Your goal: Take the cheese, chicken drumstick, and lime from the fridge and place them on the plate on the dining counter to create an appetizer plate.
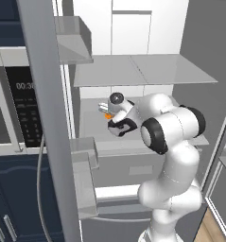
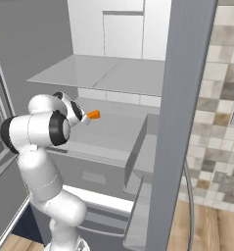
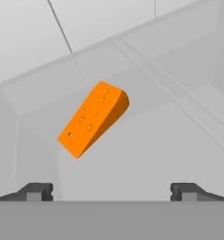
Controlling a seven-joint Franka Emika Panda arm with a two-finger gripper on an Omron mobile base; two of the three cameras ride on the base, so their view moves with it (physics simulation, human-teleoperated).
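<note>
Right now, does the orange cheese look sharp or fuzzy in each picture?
In the hand view the cheese is sharp: its little holes show and one side is shaded darker. In the right base view it is a small orange sliver, no detail. In the left base view it is a tiny orange speck beside the end effector.
</note>
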